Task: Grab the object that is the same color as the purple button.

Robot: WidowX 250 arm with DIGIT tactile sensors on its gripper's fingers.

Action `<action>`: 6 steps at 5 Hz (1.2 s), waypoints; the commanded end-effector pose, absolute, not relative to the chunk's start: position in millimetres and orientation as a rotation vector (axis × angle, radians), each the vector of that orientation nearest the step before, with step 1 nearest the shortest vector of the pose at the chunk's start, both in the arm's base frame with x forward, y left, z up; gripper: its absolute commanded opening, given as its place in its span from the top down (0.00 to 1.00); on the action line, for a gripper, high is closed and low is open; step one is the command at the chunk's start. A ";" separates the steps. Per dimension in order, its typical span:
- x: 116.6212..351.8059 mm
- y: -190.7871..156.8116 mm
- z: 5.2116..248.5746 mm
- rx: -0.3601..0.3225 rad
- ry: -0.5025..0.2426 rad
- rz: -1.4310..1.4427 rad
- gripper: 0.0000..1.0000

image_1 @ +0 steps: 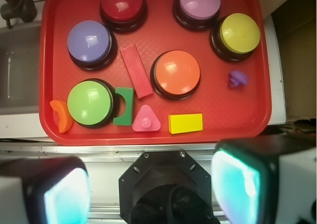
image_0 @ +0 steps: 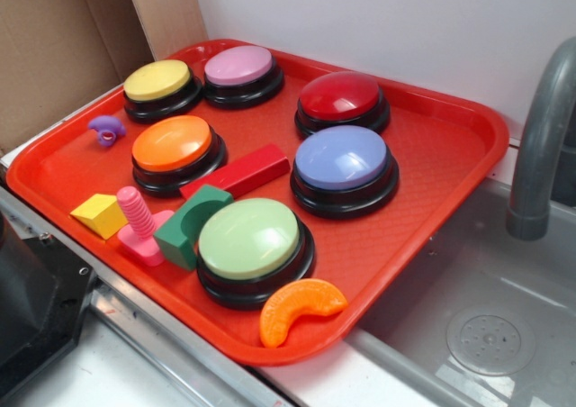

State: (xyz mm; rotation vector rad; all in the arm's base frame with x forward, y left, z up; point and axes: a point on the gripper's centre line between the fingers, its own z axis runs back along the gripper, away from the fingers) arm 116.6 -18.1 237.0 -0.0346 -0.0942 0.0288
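Note:
The tiny purple curved piece (image_0: 106,130) lies on the red tray (image_0: 432,146) at its left side, beside the yellow and orange buttons; in the wrist view it (image_1: 237,78) sits at the right. The purple button (image_0: 343,160), periwinkle top on a black base, stands at the tray's right middle; in the wrist view it (image_1: 89,42) is at upper left. My gripper (image_1: 151,187) is open and empty, high above the tray's near edge, well apart from the purple piece. It does not show in the exterior view.
The tray also holds red (image_0: 342,98), pink-mauve (image_0: 238,67), yellow (image_0: 158,82), orange (image_0: 171,144) and green (image_0: 249,239) buttons, a red block (image_0: 241,171), green arch (image_0: 189,225), pink screw (image_0: 139,225), yellow wedge (image_0: 99,214), orange slice (image_0: 297,308). A sink with grey faucet (image_0: 540,137) lies right.

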 end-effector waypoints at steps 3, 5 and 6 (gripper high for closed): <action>157.1 8.2 207.2 -0.119 -0.077 0.216 0.00; 191.0 63.8 162.2 -0.018 -0.198 0.475 0.00; 197.3 92.5 140.4 0.036 -0.257 0.595 0.00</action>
